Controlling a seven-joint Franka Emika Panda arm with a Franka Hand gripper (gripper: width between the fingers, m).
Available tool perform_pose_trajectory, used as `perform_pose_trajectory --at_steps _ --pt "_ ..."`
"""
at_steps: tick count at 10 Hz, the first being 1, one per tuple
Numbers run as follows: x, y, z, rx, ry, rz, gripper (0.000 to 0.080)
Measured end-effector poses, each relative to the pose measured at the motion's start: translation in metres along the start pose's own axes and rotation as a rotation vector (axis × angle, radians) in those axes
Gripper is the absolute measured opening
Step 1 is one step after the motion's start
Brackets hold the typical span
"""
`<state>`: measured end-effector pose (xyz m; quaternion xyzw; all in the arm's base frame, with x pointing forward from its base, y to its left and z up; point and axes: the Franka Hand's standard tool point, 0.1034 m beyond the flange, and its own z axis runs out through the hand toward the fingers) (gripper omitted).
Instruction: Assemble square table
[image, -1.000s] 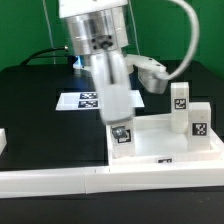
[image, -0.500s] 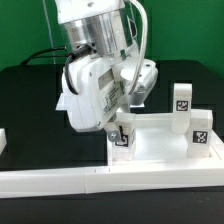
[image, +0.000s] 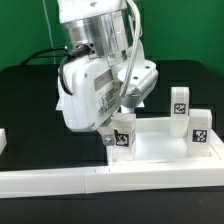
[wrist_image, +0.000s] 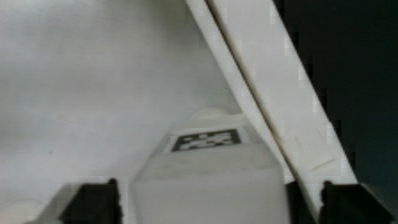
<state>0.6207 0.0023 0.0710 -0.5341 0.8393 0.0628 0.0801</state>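
The white square table top (image: 160, 150) lies flat at the exterior view's right. One white tagged leg post (image: 124, 133) stands upright at its near corner on the exterior view's left. My gripper (image: 117, 127) reaches down around this post. In the wrist view the post (wrist_image: 208, 160) stands between my two dark fingers (wrist_image: 89, 203), with a narrow gap on each side, so the gripper (wrist_image: 214, 205) is open. Two more tagged leg posts (image: 180, 101) (image: 200, 126) stand on the top's right side.
A long white L-shaped rail (image: 55, 181) runs along the front, against the table top's near edge. The marker board (image: 60, 103) lies behind, mostly hidden by my arm. The black table surface (image: 30, 120) spreads to the exterior view's left.
My wrist has turned a long way round over the corner leg post, from hanging straight down to a bulky side-on pose. The post stays at its corner, now looking slightly more upright.
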Motion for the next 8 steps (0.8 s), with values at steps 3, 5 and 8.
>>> perform_pose_trajectory --at_steps 3,5,8 --pt "-0.025 0.006 -0.045 0.037 -0.055 -0.028 0.0647" --pt "-0.030 0.005 -0.059 0.051 -0.069 -0.030 0.0647" --pt "-0.029 0.006 -0.056 0.048 -0.067 -0.030 0.0649"
